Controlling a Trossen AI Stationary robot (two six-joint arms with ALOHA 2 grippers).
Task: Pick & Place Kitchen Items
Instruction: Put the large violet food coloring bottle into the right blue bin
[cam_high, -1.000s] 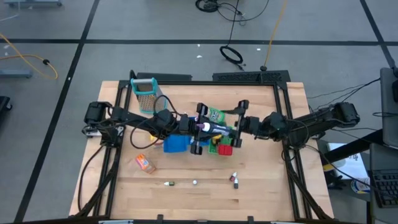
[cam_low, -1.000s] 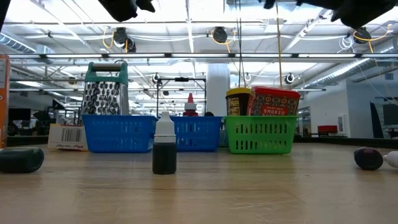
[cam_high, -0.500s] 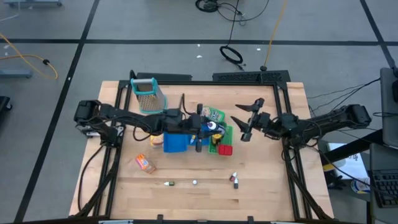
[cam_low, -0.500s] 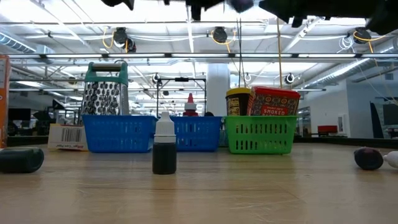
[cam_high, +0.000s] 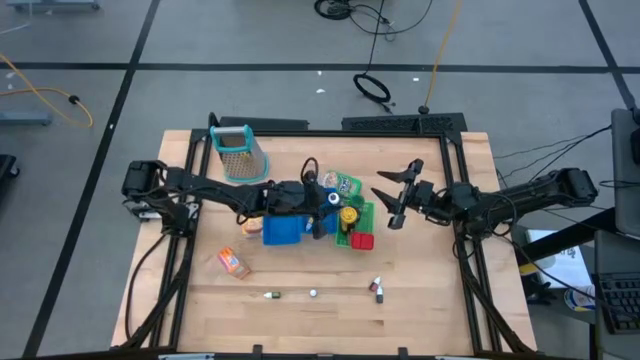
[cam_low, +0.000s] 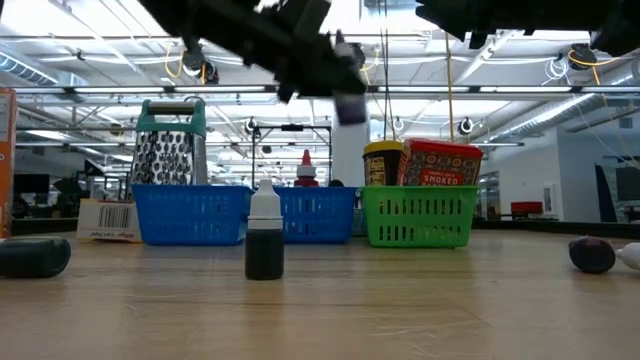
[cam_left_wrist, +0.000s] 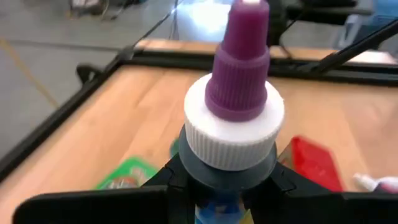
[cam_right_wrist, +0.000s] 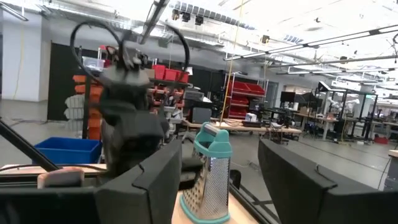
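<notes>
My left gripper is shut on a small bottle with a purple cap and a white collar, held in the air over the blue basket and the green basket. In the low view the cap points up. My right gripper is open and empty, raised to the right of the green basket. A yellow-lidded jar and a red block stand in the green basket. A green pouch lies behind it. My left gripper pinches the bottle's body just below the white collar between its two fingers. The cap end sticks out past the fingertips. The bottle is lifted clear of the baskets and tilted, its cap higher than its body.
A metal grater with a teal handle stands at the far left. An orange packet and three tiny bottles lie on the wood toward the near edge. One dark bottle stands upright before the low camera.
My right gripper has drawn back from the bottle toward the table's right edge and stays open. My left gripper, still shut on the bottle, has come down into the low view and tipped, so the cap now points upward.
</notes>
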